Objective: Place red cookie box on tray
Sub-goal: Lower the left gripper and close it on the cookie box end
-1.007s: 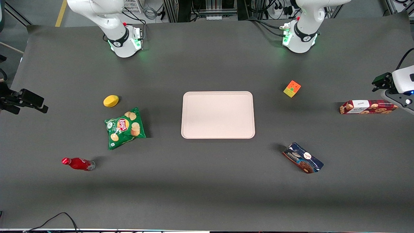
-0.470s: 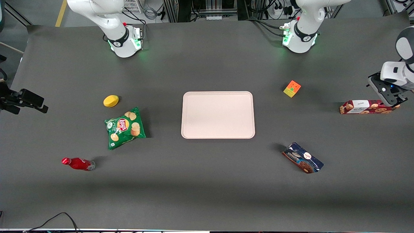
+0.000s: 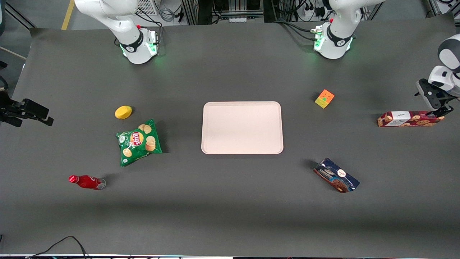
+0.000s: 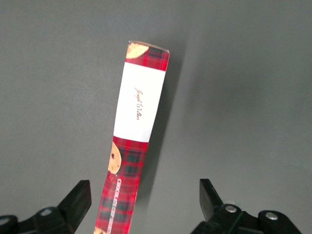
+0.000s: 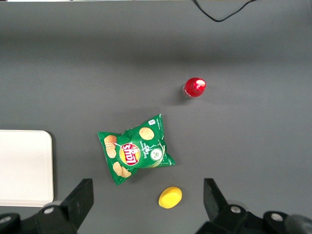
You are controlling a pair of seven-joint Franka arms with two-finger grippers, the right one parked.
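Toward the working arm's end, red cookie box [image 4: 131, 151], plaid carton with white label, pincer [image 4: 145, 201] spread open above it.

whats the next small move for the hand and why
Probably lower straight down, centring on the red cookie box. The hand is open above the box's end toward the working arm's side, one finger close beside it, and the tray holds nothing.
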